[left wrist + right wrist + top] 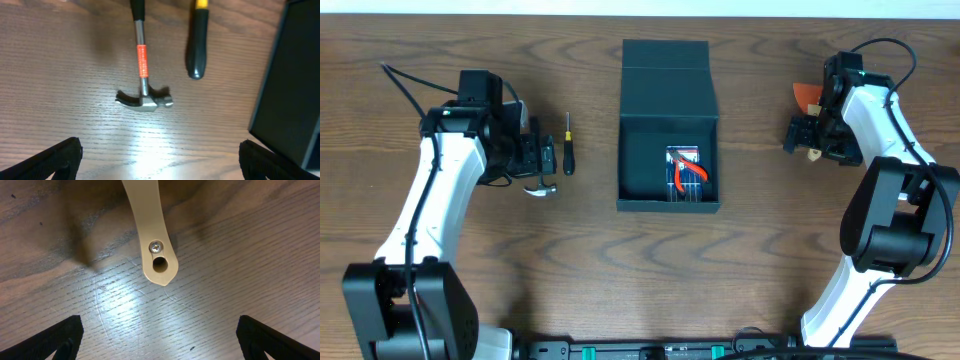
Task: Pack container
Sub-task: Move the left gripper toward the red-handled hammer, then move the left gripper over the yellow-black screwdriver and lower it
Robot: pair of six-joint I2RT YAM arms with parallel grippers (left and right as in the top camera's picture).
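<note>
From above, the dark container (642, 160) sits open in the middle of the counter (760, 260), with red pliers (686, 170) inside. The left hand (160, 161) is wide apart and empty; its camera shows a hammer (143, 75) and a screwdriver (196, 50) up close. The right hand (160, 341) is wide apart too, over a tan handle (152, 235) hardly seen from above.

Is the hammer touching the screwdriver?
Apart. The left wrist view shows bare wood between the hammer and the screwdriver.
</note>
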